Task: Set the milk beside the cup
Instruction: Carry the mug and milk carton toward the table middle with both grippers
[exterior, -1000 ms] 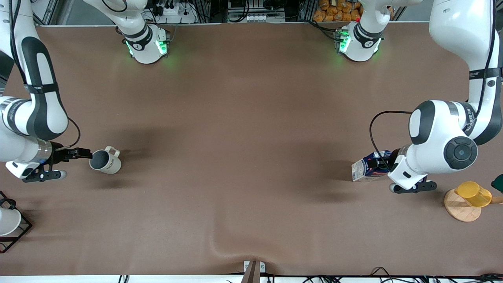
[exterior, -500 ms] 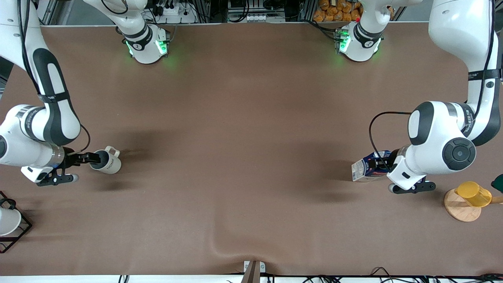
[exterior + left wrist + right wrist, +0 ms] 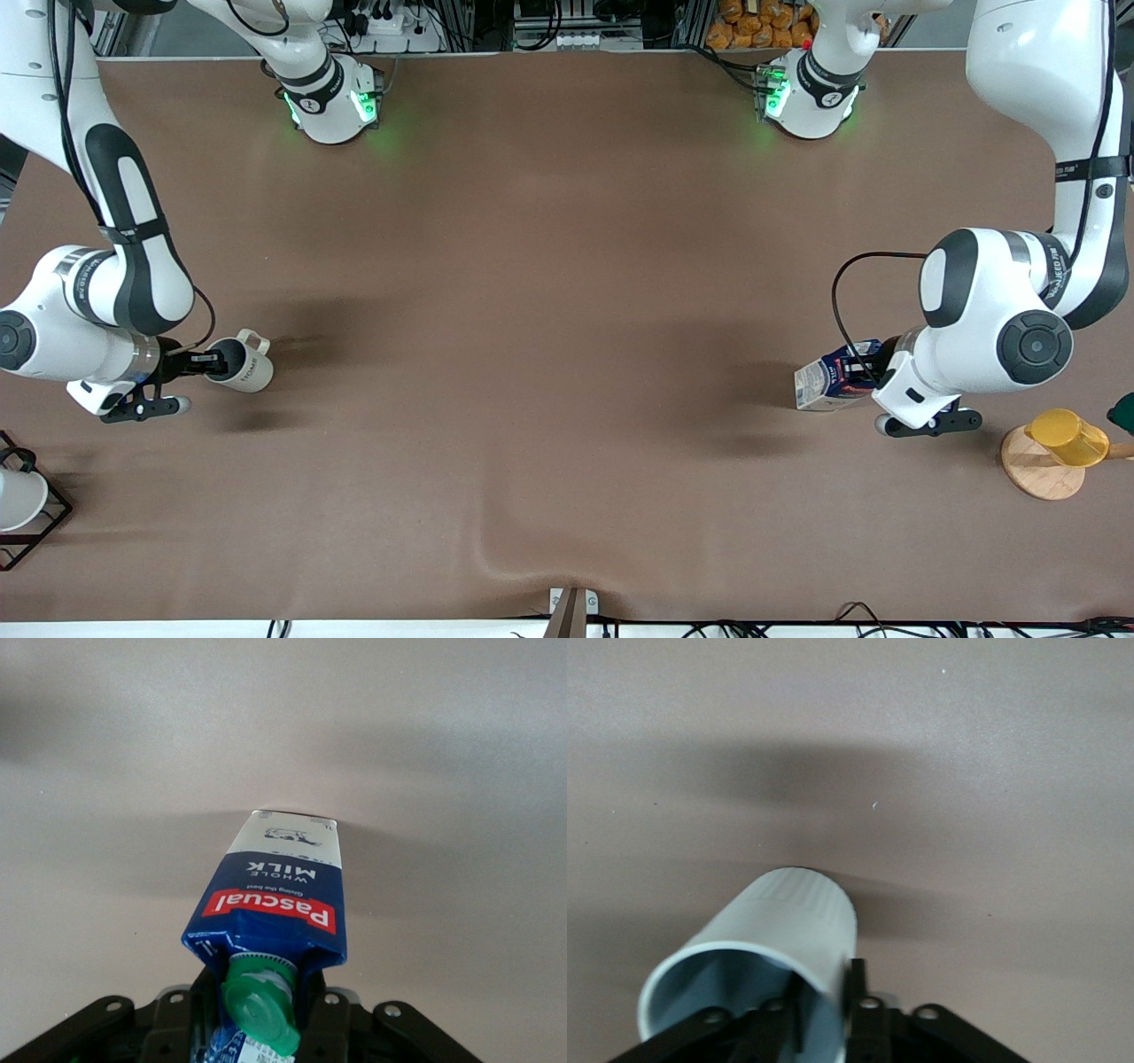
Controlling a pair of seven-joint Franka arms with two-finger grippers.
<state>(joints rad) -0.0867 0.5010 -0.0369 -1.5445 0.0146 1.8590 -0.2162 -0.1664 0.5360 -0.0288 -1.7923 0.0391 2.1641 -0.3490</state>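
Note:
The milk point(image 3: 828, 381) is a dark-blue carton with a green cap point(image 3: 261, 1005) and a red label, on the brown table toward the left arm's end. My left gripper point(image 3: 866, 370) is shut on its gabled top, one finger on each side of the cap, as the left wrist view shows at the left gripper point(image 3: 261, 1014). The cup point(image 3: 244, 363), an off-white mug with a loop handle, is toward the right arm's end. My right gripper point(image 3: 211, 361) is at its rim. In the right wrist view the right gripper point(image 3: 826, 1001) pinches the wall of the cup point(image 3: 775, 926), one finger inside and one outside.
A yellow cup point(image 3: 1067, 439) on a round wooden base point(image 3: 1036, 470) stands beside the left arm, nearer the front camera than the milk. A white cup in a black wire frame point(image 3: 18, 501) is at the table's corner by the right arm. The cloth has a fold point(image 3: 532, 545) near the front edge.
The right gripper has slid onto the cup's rim and closed on its wall. The left gripper has closed on the milk's top, and the carton has tipped slightly.

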